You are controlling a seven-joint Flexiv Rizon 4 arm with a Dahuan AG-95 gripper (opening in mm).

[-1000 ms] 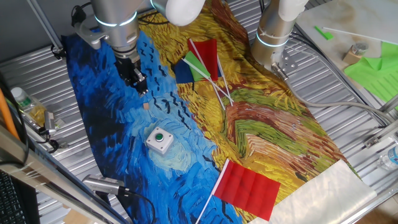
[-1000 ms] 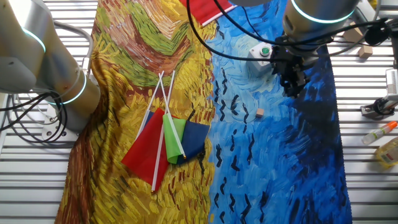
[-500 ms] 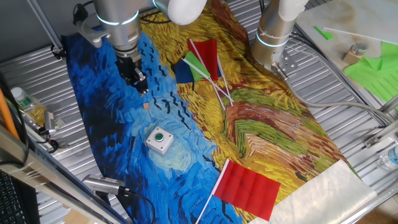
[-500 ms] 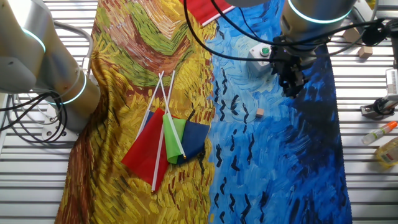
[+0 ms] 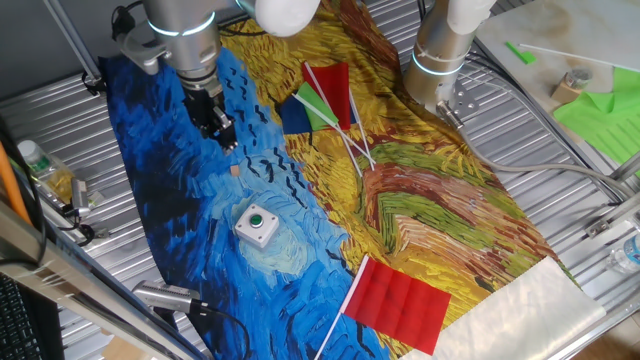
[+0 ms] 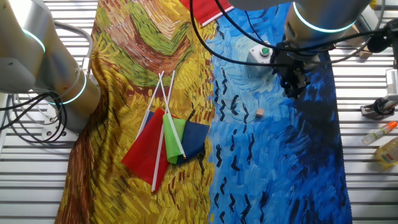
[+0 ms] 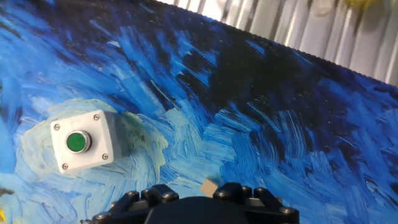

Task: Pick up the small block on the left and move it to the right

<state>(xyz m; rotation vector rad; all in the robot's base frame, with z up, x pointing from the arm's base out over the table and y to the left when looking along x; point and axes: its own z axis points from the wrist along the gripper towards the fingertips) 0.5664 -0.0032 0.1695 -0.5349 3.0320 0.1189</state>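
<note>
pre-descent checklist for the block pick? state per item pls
1. Small block located, on the blue part of the cloth: ok.
2. Block free of neighbours, apart from the white button box: ok.
3. Gripper above the block: not ok, it hangs off to one side in both fixed views.
4. Jaws open wide enough for the block: ok.
5. Block visible in hand view: ok, just at the gripper body's edge.
6. Nothing held in the jaws: ok.
</note>
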